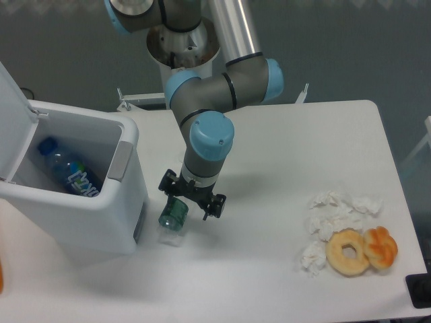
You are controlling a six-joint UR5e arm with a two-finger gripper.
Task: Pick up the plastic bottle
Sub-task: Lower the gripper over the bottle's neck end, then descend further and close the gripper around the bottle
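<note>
Even, soft overhead light keeps the white table [289,141] bright without harsh glare; shadows are faint and diffuse (a pale grey smudge lies under the arm [209,128]). The backdrop falls dim. Focus is slightly soft throughout, with mild compression noise and little edge distortion.

Grey tubular arm [215,91]; light-blue joint caps; small black hand [190,196]

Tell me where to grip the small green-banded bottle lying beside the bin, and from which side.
Probably best to grip the plastic bottle across its dark green band, coming straight down from above. It lies on its side on the table, so its round sides face outward for the fingers. The end effector is open just above it; keep clear of the bin.
</note>
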